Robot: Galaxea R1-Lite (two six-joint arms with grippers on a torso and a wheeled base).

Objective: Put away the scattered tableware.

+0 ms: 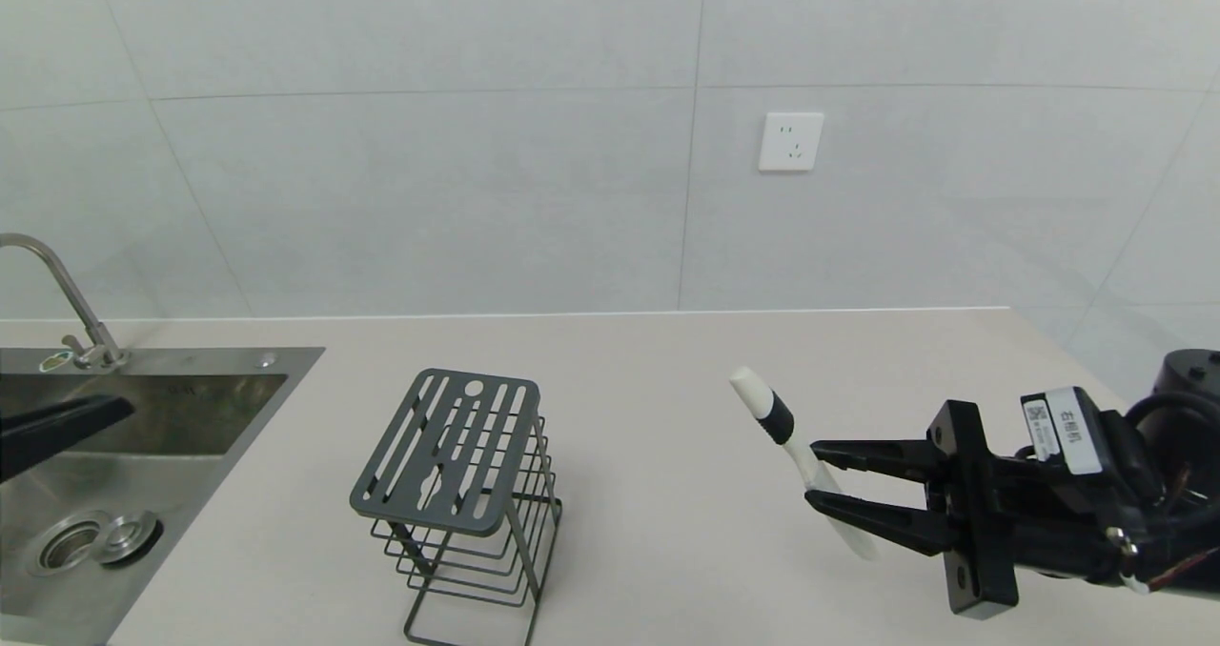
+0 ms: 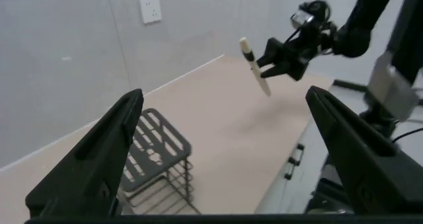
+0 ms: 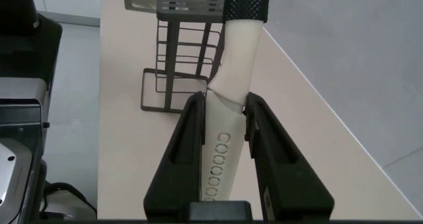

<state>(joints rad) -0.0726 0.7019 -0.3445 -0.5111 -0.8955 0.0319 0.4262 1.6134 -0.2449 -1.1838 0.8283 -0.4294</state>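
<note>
The white knife (image 1: 774,415), a black band round its handle, is hanging above the counter (image 1: 667,551), pinched at the blade by the right gripper (image 1: 816,475), handle tilting up. The dark wire knife rack (image 1: 448,441) is standing upright on the counter, well apart to the knife's left, its slotted top sloping.

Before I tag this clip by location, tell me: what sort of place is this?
Most likely a kitchen: a steel sink with a faucet is set into a pale countertop, a slotted knife rack stands on it, and the right gripper holds a white knife.
</note>
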